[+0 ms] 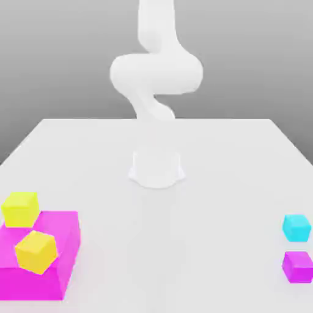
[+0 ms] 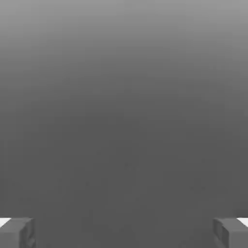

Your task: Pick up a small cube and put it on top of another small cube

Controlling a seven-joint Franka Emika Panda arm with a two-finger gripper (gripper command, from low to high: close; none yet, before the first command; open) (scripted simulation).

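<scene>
1. Gripper is spread as wide as it goes — the 2 fingertips sit at opposite edges of the hand view with nothing but grey between them, so it's got hold of nothing.
2. Arm is folded up above its base at the far middle of the white table, well apart from every block.
3. Small cubes: a cyan cube and a magenta cube near the exterior view's right edge, just beside each other, cyan farther back.
4. On the exterior view's left there's a big magenta block with 1 yellow cube on it, tilted, and another yellow cube at its far corner.
5. Key bit, I'd say — either pair lies toward the near edge and off to 1 side of the hand, so it has to swing out and come down a long way.
</scene>
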